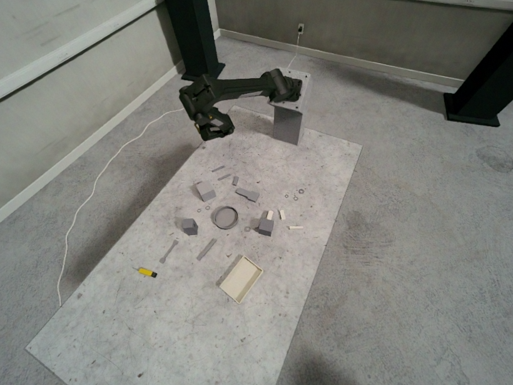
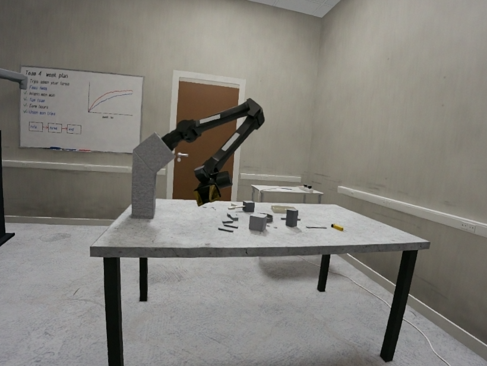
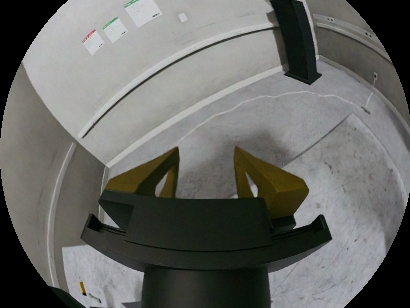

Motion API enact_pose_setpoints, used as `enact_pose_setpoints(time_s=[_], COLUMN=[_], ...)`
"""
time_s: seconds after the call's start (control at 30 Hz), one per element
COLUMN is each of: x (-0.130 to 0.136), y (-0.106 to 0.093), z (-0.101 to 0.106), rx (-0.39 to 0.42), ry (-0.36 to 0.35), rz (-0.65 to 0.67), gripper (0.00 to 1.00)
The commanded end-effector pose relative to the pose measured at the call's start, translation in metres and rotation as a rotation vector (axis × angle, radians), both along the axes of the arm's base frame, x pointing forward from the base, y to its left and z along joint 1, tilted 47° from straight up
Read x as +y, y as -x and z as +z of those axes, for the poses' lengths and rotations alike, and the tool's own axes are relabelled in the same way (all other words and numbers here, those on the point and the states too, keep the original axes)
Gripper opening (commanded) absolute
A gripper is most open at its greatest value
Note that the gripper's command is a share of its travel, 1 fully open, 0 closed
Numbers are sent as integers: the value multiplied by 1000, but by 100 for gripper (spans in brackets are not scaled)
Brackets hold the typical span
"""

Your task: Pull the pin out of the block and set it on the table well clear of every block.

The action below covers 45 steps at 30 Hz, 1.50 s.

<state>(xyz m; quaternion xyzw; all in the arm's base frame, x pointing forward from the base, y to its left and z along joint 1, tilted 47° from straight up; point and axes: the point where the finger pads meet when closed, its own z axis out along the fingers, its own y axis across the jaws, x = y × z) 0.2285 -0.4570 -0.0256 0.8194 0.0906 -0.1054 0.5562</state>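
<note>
On the left of the top view, a white cable [image 1: 95, 186] trails across the floor beside the table [image 1: 124, 331]. Near the table's left edge lies a yellow utility knife [image 1: 147, 272], with a flat grey spanner-like piece [image 1: 168, 250] just beyond it. The gripper [image 1: 213, 131] hangs over the table's far left corner, well apart from every part. Only the wrist view shows its state: the yellow fingers stand about half apart with bare floor and table edge between them, gripping nothing.

Toward the middle stand two grey blocks [image 1: 205, 190] [image 1: 189, 226], then a shallow round dish [image 1: 226, 217] and a cream tray [image 1: 241, 278] nearer the camera. Right of the dish stands the pin's block [image 1: 265, 226], with the cream pin [image 1: 269, 214] sticking out level from its side, toward the robot's base. Two loose cream pins [image 1: 282, 214] [image 1: 295, 227] lie just right of it, and small washers [image 1: 296, 194] beyond.

The exterior view alone shows height: the gripper [image 2: 207, 193] hovers just above the tabletop, below the angled grey pedestal [image 2: 143, 185]. There the pin's block [image 2: 248, 205] sits behind the others, its pin too small to make out.
</note>
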Motion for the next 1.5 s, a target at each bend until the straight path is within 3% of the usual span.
enact_pose_setpoints(time_s=[0.0,0.53,0.83,1.03,1.27,1.33,1.47], x=[-1,-1,2,10,31,31,51], y=[2,1,-9,-33,-80,-80,-115], z=[2,2,4,9,21,21,31], rx=[-1,0,22,77,190,190,279], ry=[3,2,-5,-20,-43,-43,-51], rz=[-4,-2,31,110,275,275,404], gripper=[51,51,51,51,51,51,51])
